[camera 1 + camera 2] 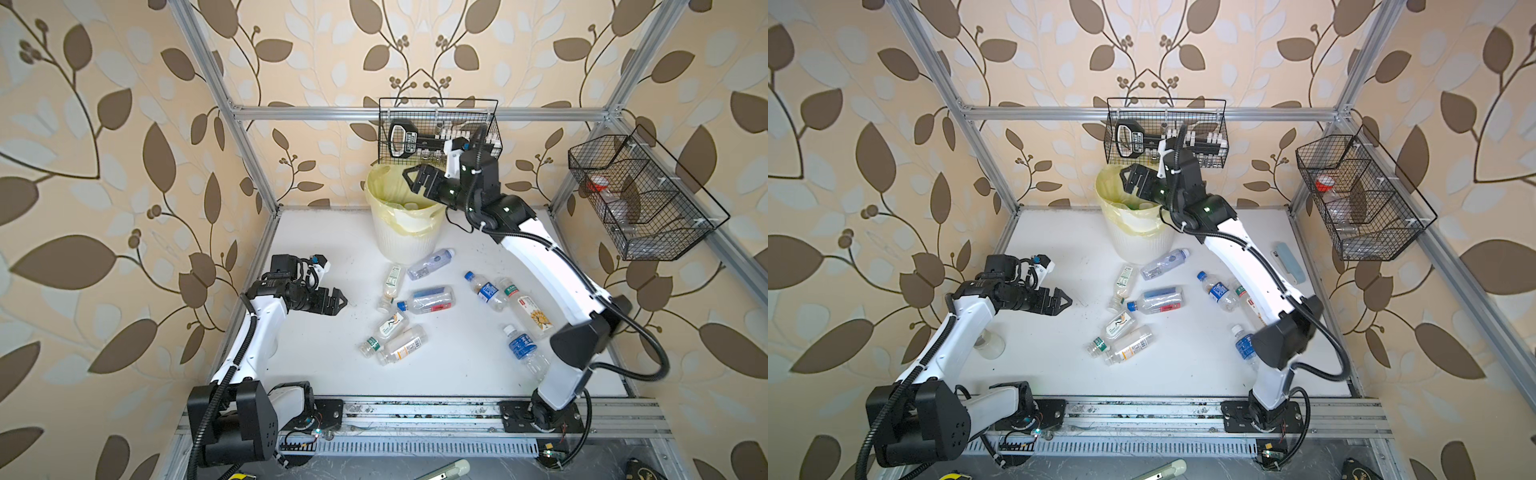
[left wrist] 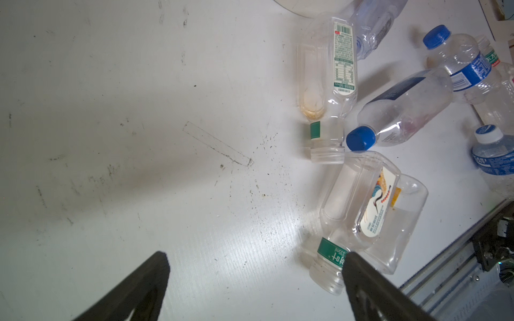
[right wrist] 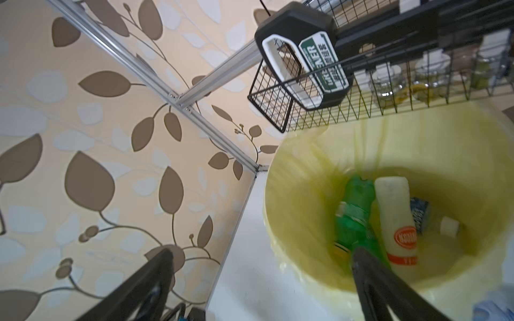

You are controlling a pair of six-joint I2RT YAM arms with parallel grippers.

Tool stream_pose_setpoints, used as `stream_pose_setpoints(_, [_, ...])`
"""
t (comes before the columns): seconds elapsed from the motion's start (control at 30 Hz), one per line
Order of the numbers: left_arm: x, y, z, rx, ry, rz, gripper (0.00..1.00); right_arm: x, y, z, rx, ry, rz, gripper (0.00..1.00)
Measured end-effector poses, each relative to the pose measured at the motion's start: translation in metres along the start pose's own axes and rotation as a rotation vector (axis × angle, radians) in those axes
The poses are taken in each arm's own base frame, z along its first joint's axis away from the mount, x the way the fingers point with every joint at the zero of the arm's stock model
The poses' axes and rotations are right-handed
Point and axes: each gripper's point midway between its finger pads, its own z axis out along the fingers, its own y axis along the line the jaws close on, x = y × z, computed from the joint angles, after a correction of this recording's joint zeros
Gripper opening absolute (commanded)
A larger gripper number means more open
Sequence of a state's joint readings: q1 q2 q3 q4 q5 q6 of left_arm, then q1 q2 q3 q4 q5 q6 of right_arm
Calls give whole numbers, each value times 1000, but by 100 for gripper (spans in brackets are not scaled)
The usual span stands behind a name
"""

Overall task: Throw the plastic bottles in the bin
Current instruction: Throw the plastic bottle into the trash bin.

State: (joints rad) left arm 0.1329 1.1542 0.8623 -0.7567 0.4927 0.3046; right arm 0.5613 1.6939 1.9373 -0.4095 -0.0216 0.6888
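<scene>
Black jaws of the left gripper [image 1: 338, 302] stood wide apart and empty above the white table [image 1: 316, 365]. Just right of it, loose plastic bottles [image 1: 432, 299] lay scattered on their sides. Behind them the cream bin [image 1: 399, 245], yellow-lined, held a green bottle [image 3: 354, 211], a white bottle [image 3: 395, 219] with an orange label and a blue-labelled bottle [image 3: 418, 211]. Over its rim the right gripper [image 1: 411, 182] was spread open, holding nothing. Back basket [image 1: 440, 124]: black tool [image 1: 401, 139], small jars [image 3: 386, 83]. Far right, the side basket [image 1: 640, 208] held a red-capped container [image 1: 598, 185].
</scene>
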Motion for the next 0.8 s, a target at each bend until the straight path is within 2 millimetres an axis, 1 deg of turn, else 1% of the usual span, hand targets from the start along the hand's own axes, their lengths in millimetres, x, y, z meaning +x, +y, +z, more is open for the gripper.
stream_pose_setpoints(0.1, [0,-1,0,3,-1,0,99,-13,7,-49,-33,-73,-15,100])
stream_pose_setpoints(0.17, [0,-1,0,4,-1,0,99,-18,7,-75,-48,-114,-21,100])
stream_pose_setpoints(0.2, [0,-1,0,5,-1,1,99,-19,6,-86,-52,-130,-25,100])
stream_pose_setpoints(0.27, [0,-1,0,6,-1,1,99,-15,0,-100,-53,-146,-30,100])
stream_pose_setpoints(0.33, [0,-1,0,6,-1,2,99,-3,-13,-105,-35,-136,-25,100])
stream_pose_setpoints(0.5, [0,-1,0,6,-1,3,99,43,-53,-99,31,-56,15,100])
stream_pose_setpoints(0.63, [0,-1,0,6,-1,3,99,74,-74,-98,66,0,32,100])
stream_pose_setpoints(0.8, [0,-1,0,6,1,3,99,104,-98,-108,99,31,56,100])
